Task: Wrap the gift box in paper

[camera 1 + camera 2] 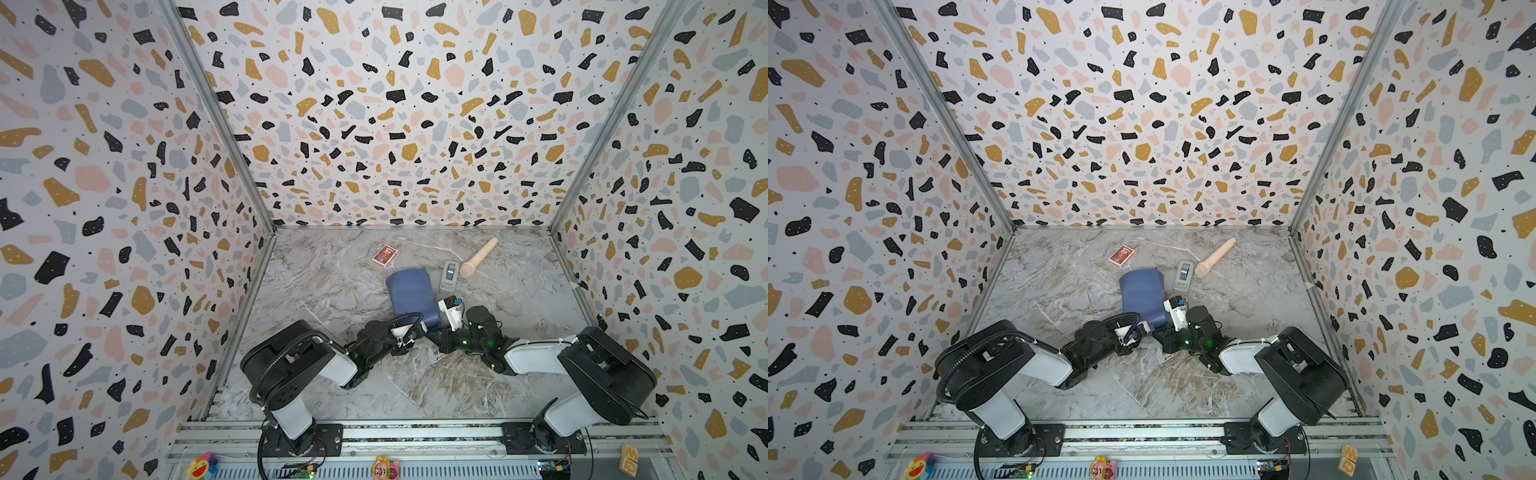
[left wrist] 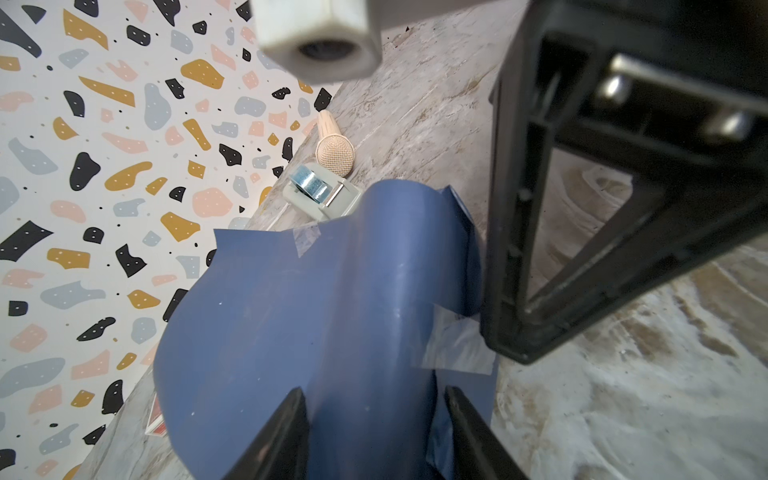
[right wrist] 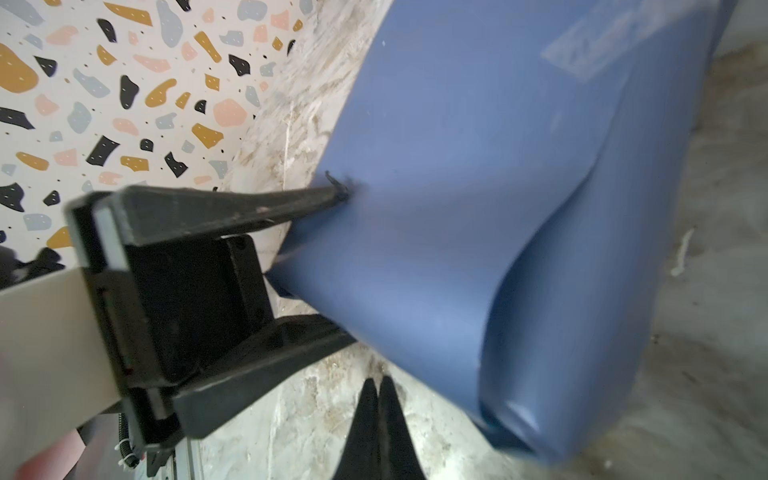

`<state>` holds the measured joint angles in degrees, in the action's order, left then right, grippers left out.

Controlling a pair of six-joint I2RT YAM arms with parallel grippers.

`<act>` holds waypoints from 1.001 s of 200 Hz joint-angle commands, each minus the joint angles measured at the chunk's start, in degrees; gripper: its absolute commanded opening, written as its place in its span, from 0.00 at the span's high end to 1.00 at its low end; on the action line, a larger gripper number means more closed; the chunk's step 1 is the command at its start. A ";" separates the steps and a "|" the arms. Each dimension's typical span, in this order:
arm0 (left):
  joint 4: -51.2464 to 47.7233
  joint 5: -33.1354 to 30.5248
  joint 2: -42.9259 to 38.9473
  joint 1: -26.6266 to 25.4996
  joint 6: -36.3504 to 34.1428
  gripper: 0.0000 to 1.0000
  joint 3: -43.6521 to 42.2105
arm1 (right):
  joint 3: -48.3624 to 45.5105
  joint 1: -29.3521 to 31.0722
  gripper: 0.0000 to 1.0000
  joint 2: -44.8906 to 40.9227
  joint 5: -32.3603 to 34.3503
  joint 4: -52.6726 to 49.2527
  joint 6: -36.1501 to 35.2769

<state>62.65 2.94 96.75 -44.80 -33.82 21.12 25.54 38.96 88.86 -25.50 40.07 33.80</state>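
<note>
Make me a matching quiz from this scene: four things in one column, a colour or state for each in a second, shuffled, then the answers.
Things:
1. paper
2. card pack
3. toy microphone
4. right gripper

Colour or state:
A. beige
B. fingers shut
C. red
D. blue

Pairs: 1-D, 2-C, 3-A, 4-B

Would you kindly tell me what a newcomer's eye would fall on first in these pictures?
The blue paper, taped into a bundle mid-table, stands out against the grey marble tabletop. The left gripper clamps its near end, while the right gripper sits shut beside it. Behind lie a tape dispenser and a beige microphone.
</note>
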 commanded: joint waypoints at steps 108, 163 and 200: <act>-10.63 2.83 1.52 0.08 2.12 0.48 -1.17 | -0.32 -0.87 0.99 9.84 4.06 8.13 -2.65; -15.41 5.52 -5.90 0.10 8.70 0.29 1.25 | -4.19 -3.54 0.98 -4.70 0.60 -2.38 -6.72; -14.53 7.75 -21.77 1.28 31.39 0.18 -1.57 | 1.17 -8.21 0.64 -12.95 -3.60 -14.25 -4.62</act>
<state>48.40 8.62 83.99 -44.66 -21.23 21.34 22.50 33.89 78.30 -25.41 34.48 28.29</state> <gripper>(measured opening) 0.789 0.269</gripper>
